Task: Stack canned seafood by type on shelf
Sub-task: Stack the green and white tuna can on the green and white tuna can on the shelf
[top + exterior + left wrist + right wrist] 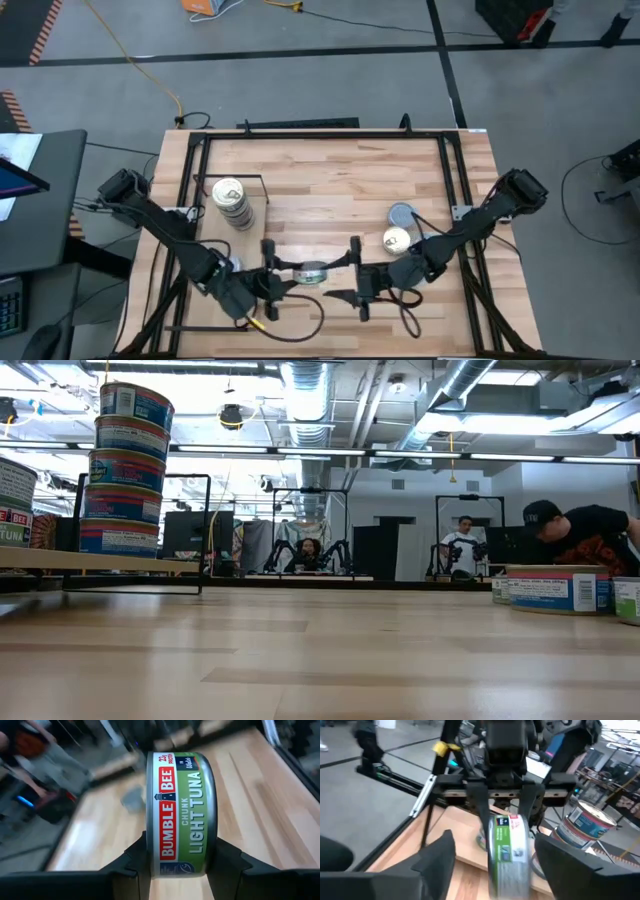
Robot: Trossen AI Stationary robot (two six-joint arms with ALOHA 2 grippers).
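The left gripper (275, 283) is gripping a green tuna tin (312, 272) on edge at the desk's (330, 180) near middle, fingers (135, 865) clenched on its flat faces; the grip should stay firm while carrying it toward the shelf (205, 200), left of the tin, where a blue stack (232, 203) is standing. The right gripper (358, 285) is facing the tin, fingers released, and should back clear. The tin's label is reading "Chunk Light Tuna".
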